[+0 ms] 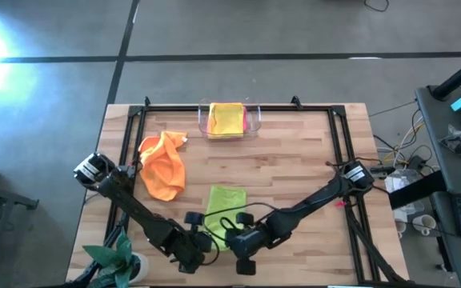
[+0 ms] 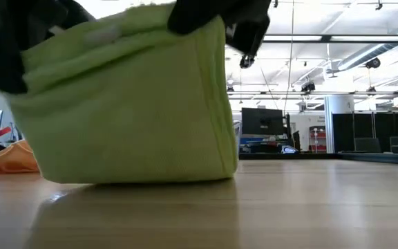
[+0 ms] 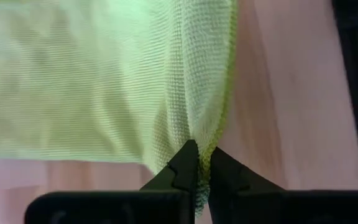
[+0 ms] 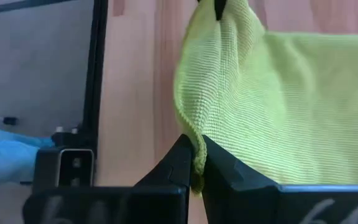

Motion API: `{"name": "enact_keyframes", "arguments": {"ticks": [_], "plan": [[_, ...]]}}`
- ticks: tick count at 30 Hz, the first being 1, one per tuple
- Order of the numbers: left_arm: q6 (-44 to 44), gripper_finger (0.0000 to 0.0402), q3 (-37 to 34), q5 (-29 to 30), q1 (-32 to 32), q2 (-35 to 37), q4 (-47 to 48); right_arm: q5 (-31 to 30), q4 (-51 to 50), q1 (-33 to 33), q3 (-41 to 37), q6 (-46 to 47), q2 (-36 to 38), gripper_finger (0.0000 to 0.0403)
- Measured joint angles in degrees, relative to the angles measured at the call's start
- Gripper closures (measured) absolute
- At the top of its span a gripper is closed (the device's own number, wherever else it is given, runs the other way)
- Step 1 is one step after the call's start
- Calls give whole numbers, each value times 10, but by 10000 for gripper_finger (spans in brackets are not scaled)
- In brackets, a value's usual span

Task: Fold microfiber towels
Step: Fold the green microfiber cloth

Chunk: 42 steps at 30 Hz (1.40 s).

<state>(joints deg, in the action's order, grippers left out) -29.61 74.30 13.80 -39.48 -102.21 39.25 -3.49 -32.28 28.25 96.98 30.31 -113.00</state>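
We hold the lime green towel, low centre of the high view, by its near corners: left gripper and right gripper both pinched closed on cloth. Best to lift both evenly, carry upward in frame, matching edges. Bare table lies ahead; orange towel sits left, tray beyond.

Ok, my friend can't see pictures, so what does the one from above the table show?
Both robot arms pinch the near edge of a lime green towel, left gripper and right gripper shut on it. Behind lie a crumpled orange towel and a clear tray holding a folded yellow towel.
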Motion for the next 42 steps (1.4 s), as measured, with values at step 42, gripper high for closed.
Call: {"name": "enact_keyframes", "arguments": {"ticks": [42], "plan": [[139, 348, -34, 112, 185, -6, 64, -161, -221, -125, -23, 86, -4, 390]]}}
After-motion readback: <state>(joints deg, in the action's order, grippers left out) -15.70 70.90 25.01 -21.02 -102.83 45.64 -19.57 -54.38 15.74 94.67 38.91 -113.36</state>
